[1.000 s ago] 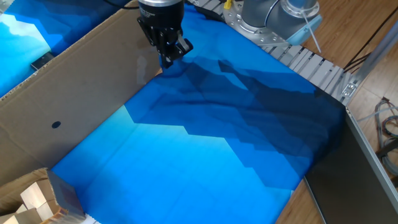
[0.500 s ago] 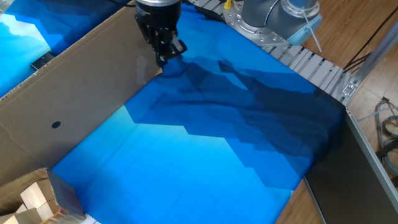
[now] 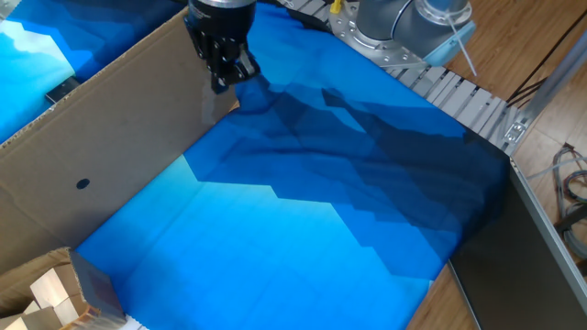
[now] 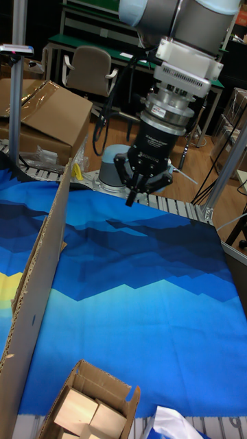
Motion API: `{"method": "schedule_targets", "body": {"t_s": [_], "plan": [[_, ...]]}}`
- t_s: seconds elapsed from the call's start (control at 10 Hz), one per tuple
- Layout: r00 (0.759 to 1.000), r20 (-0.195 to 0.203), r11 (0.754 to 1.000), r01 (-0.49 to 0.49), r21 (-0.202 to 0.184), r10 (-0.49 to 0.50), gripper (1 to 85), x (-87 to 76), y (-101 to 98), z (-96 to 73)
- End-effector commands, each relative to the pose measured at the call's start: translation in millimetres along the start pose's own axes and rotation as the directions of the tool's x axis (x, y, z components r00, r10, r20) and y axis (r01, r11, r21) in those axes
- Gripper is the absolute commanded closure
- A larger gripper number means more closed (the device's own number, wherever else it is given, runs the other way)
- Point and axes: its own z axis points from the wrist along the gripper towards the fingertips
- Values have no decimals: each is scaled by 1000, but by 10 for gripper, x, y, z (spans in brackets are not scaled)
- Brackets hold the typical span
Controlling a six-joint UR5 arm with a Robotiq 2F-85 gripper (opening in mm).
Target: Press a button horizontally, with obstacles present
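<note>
The obstacles are one large brown cardboard panel (image 3: 101, 137) standing on edge along the left of the blue cloth, with a small dark round spot (image 3: 83, 182) on its face. In the tall fixed view the panel (image 4: 38, 288) shows nearly edge-on. My black gripper (image 3: 221, 85) hangs at the far end of the cloth, right beside the panel's face near its top edge. Its fingers point down and meet in a single narrow tip (image 4: 130, 201), holding nothing. The button is out of view.
A blue patterned cloth (image 3: 303, 229) covers the table. An open box of wooden blocks (image 4: 89, 405) sits at the near left corner. The arm's base (image 3: 404, 27) and a roller track (image 3: 459, 96) lie behind the cloth. A dark bin wall (image 3: 523, 257) stands at the right.
The gripper has moved left and slightly away from the camera, closer to the cardboard panel. Nothing else has moved.
</note>
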Motion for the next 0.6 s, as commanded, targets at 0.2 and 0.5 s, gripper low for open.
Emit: {"method": "schedule_targets", "body": {"t_s": [0.2, 0.5], "plan": [[987, -78, 991, 136, -19, -137, 847, -140, -906, -210], [982, -51, 982, 181, -45, -184, 847, -166, -1240, -49]]}}
